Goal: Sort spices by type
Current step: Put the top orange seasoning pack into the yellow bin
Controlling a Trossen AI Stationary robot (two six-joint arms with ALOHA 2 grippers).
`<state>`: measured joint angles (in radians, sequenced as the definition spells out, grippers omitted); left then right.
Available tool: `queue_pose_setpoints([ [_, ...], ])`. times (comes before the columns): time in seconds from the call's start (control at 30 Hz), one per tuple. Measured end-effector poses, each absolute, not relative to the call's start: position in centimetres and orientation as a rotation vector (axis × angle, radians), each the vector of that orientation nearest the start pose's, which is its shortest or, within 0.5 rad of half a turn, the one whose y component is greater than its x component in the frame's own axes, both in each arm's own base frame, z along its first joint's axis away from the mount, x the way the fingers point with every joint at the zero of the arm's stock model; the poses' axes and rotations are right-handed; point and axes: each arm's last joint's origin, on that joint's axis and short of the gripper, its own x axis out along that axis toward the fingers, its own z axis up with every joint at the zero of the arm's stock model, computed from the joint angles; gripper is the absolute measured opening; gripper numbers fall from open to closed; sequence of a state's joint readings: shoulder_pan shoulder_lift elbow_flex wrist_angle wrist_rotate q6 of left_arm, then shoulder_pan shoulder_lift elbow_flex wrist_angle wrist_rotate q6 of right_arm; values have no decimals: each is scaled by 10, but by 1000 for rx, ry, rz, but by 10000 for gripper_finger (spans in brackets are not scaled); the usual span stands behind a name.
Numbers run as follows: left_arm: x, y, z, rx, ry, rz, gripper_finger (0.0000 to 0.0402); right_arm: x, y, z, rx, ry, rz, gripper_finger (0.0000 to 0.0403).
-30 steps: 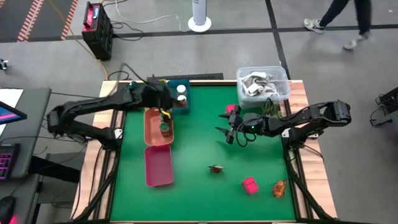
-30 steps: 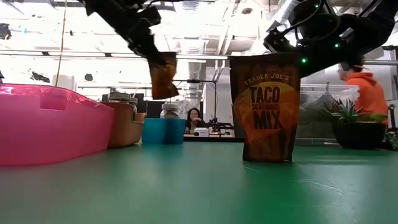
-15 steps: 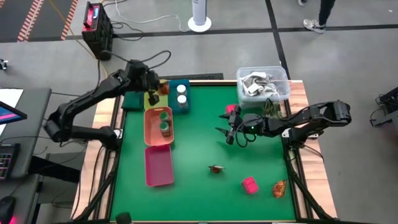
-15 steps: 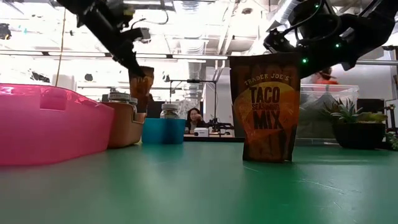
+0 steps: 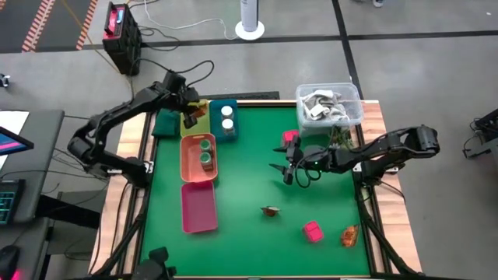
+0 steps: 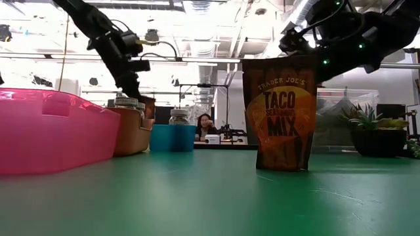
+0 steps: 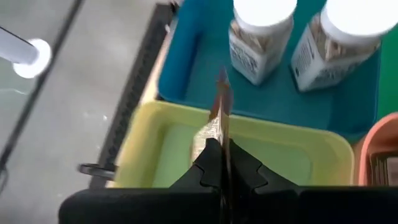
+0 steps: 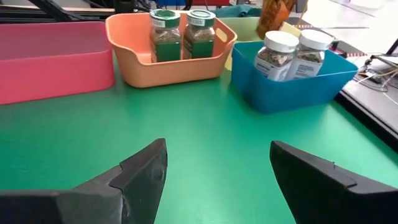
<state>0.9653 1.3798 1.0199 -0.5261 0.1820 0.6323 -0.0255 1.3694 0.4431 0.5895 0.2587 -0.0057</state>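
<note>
My left gripper is at the table's far left, shut on an orange-brown sachet over a yellow tray. A blue tray holds two white-lidded jars. An orange tray holds two green-lidded jars. My right gripper hovers open above the green mat at mid-table, next to a pink block. On the near mat a taco sachet stands upright on its bottom edge, with a pink block and another sachet to its right. My left gripper pinches the sachet's upper end between its two fingers, coming from above and pointing down. The sachet shows edge-on and hangs below the fingers inside the yellow tray's outline. In the low view the orange tray hides its lower end.
A pink tray lies at the near left, in line with the orange tray. A clear tub of grey-white clutter sits at the far right corner. Open green mat lies between the trays and my right gripper.
My left gripper has carried the sachet from above the orange tray toward the table's far-left corner and then down over the yellow tray, staying shut on it. The sachet now hangs lower, behind the orange tray in the low view.
</note>
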Motion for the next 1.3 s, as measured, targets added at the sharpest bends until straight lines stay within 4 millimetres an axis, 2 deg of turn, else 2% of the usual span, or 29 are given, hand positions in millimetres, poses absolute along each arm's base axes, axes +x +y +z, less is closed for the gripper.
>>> queue_pose_setpoints([
  [0.27, 172, 240, 232, 18, 1013, 425, 0, 252, -5, 170, -43, 343, -249, 310],
  [0.5, 172, 241, 230, -35, 1022, 476, 6, 253, -2, 170, -46, 343, -237, 310],
  [1.03, 170, 243, 230, -31, 1063, 575, 166, 252, -2, 170, -32, 345, -242, 310],
  [1.3, 170, 243, 230, -37, 1067, 573, 185, 252, -2, 170, -31, 345, -243, 310],
])
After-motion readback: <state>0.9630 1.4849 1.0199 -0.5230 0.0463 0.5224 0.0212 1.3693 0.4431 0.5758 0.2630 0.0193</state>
